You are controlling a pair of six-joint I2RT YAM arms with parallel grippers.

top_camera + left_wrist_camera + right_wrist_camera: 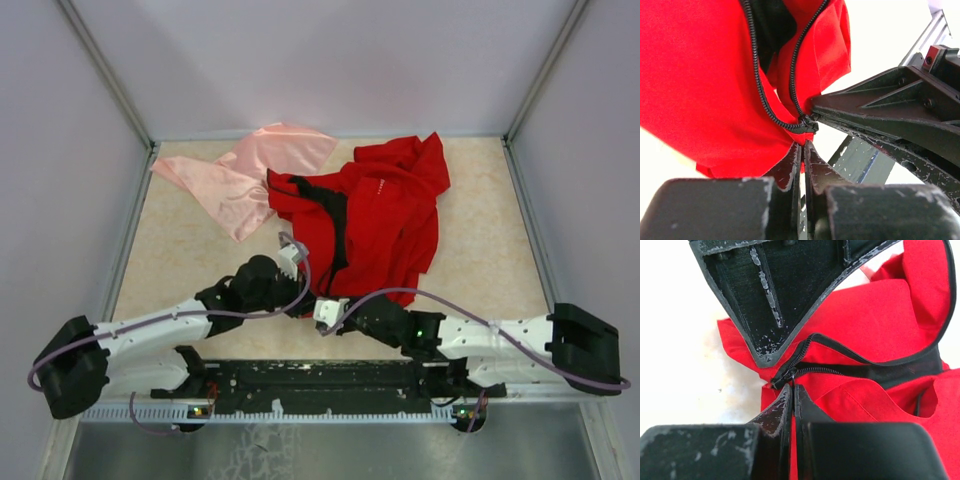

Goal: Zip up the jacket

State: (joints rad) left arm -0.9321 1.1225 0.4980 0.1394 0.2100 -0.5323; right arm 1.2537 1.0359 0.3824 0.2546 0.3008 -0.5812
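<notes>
The red jacket [385,205] lies crumpled at the table's middle back, its black front zipper [335,225] open along most of its length. My left gripper [803,145] is shut on the jacket's bottom hem [801,165], just below the zipper's lower end. My right gripper [792,386] is shut on the pull of the zipper slider [787,375], which sits at the zipper's bottom. In the top view both grippers, left [300,290] and right [325,300], meet at the jacket's near edge. The slider also shows in the left wrist view [809,124].
A pale pink shiny cloth [245,175] lies at the back left, touching the jacket. Grey walls [100,200] enclose the table on three sides. A black rail [320,380] runs along the near edge between the arm bases.
</notes>
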